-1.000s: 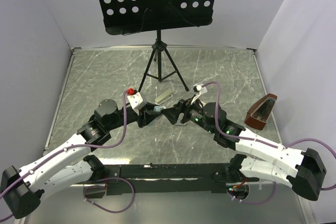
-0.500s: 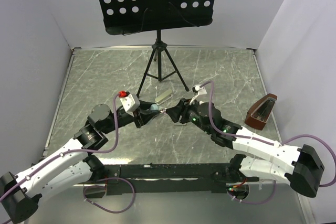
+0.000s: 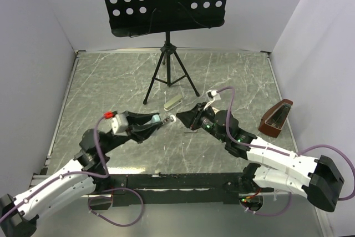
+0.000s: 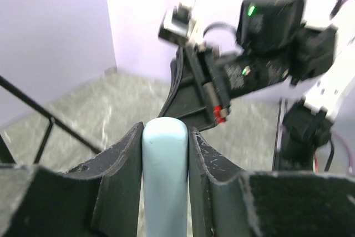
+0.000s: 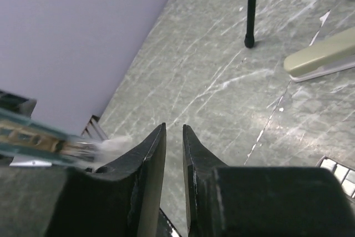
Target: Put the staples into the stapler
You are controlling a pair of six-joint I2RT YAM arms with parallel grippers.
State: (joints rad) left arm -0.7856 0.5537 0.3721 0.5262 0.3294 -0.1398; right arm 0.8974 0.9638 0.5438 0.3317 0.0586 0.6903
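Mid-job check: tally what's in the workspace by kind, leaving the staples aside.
Staplers: 2 (light blue stapler, beige stapler)
Music stand: 1
Red-brown wedge-shaped item: 1
Total: 4

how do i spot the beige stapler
Find the black music stand at the back; the beige stapler lies flat just in front of its tripod feet. Unlike the pale blue stapler in the left end effector, it is free.
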